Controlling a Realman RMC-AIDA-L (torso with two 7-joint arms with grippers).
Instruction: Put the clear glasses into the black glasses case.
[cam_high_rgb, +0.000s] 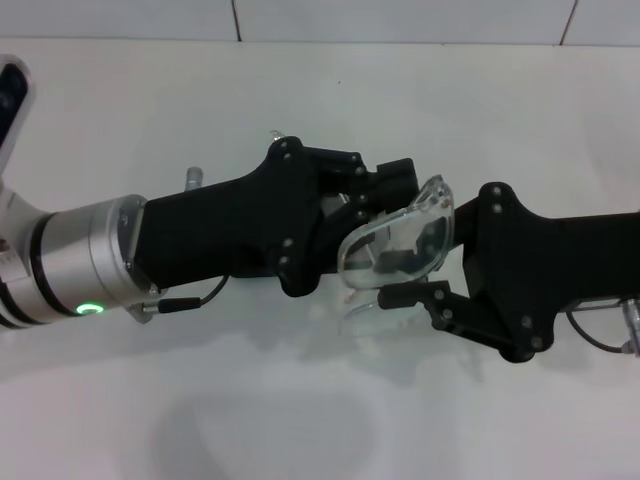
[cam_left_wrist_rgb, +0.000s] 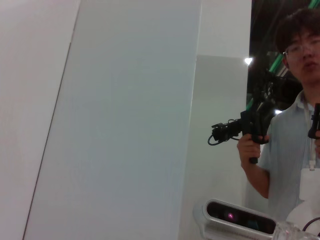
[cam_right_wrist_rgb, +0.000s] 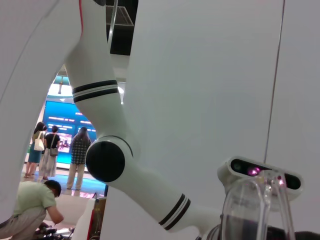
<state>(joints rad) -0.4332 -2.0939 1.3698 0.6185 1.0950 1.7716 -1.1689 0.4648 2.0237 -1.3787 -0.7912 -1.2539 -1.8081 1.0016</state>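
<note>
The clear glasses (cam_high_rgb: 400, 240) hang above the white table between my two black grippers, tilted with the one-piece front upward. My right gripper (cam_high_rgb: 412, 268) comes in from the right and looks shut on the glasses. One of its fingers (cam_high_rgb: 410, 295) lies just under the front, and the other is hidden behind the lens. My left gripper (cam_high_rgb: 393, 220) reaches in from the left, right against the glasses. The right wrist view shows a close edge of the glasses (cam_right_wrist_rgb: 255, 205), and the left wrist view catches a corner of them (cam_left_wrist_rgb: 295, 231). The black glasses case is out of view.
The white table (cam_high_rgb: 320, 420) spreads all round, with a tiled wall behind it. A small grey metal part (cam_high_rgb: 195, 178) shows behind the left arm. Both wrist views face sideways at the other arm's wrist camera (cam_right_wrist_rgb: 260, 175) and white panels. A person (cam_left_wrist_rgb: 300, 125) stands farther off.
</note>
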